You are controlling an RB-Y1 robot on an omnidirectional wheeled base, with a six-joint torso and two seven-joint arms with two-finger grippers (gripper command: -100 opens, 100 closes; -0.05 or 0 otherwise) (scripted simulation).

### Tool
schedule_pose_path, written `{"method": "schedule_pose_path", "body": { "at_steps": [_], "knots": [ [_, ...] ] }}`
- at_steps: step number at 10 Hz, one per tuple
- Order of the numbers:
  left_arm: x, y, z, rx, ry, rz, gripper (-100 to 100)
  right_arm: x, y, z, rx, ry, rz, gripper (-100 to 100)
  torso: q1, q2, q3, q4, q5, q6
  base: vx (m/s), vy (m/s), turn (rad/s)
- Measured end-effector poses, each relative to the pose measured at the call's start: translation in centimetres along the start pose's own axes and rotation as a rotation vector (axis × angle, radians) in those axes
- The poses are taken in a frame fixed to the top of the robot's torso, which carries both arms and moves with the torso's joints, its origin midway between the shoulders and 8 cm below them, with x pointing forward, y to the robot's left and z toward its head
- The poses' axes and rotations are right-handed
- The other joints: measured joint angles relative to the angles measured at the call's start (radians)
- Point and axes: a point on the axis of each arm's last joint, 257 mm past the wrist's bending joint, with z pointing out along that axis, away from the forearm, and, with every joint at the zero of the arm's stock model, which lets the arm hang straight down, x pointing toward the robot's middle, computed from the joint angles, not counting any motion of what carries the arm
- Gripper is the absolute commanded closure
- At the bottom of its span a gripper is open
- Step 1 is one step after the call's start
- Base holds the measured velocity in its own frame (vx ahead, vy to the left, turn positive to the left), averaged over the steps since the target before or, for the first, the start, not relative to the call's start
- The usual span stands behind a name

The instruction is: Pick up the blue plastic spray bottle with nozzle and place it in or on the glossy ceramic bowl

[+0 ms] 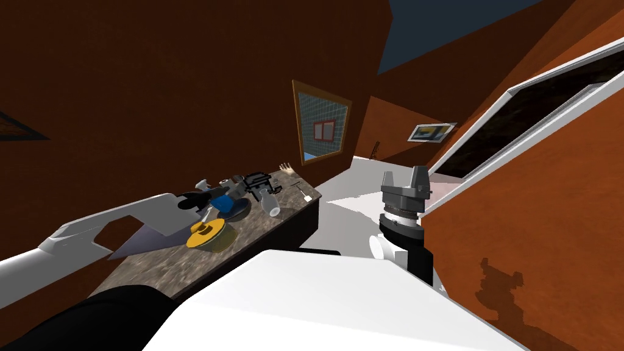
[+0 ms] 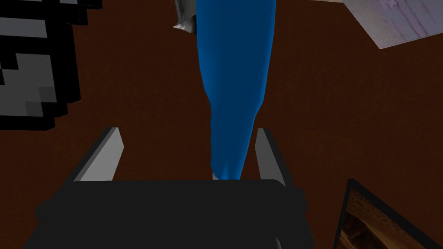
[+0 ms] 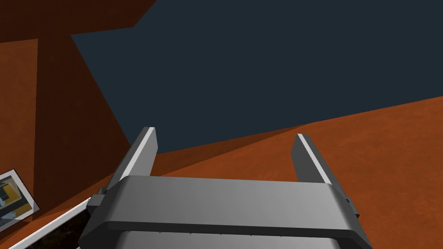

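The blue spray bottle (image 2: 233, 78) runs lengthwise between the fingers of my left gripper (image 2: 186, 151), its white nozzle (image 2: 185, 17) at the near end, by the palm. Those fingers stand wide apart: one is close beside the bottle's narrow end, the other is well clear of it. In the head view the left gripper (image 1: 198, 200) reaches over the marbled table (image 1: 152, 262), with the bottle (image 1: 222, 202) at its tip above a dark blue round dish (image 1: 239, 211). A yellow bowl-like dish (image 1: 207, 235) lies just nearer to me. My right gripper (image 1: 405, 180) is raised beside the table, open and empty (image 3: 225, 147).
A clear glass (image 1: 270, 205) lies on its side right of the dishes. A black and grey blocky object (image 1: 256, 181) (image 2: 30, 65) stands behind them, with small items near the table's far end (image 1: 301, 190). A brown wall backs the table; white floor (image 1: 347, 207) lies to its right.
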Motion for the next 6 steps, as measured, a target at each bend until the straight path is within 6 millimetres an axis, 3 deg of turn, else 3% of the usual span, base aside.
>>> {"method": "schedule_pose_path", "body": {
  "at_steps": [3,6],
  "knots": [
    [-0.5,-0.2,1.4,0.026,-0.004,0.01,-100,0.0,0.0,0.0,0.0,0.0,0.0,0,0.0,0.0,0.0,0.0,0.0,0.0,0.038,-0.046,0.054],
    [-1.2,-0.2,2.5,0.055,-0.007,0.02,-100,0.0,0.0,0.0,0.0,0.0,0.0,0,-0.002,-0.001,-0.001,0.0,-0.001,0.0,0.055,-0.057,0.142]
  ]
}}
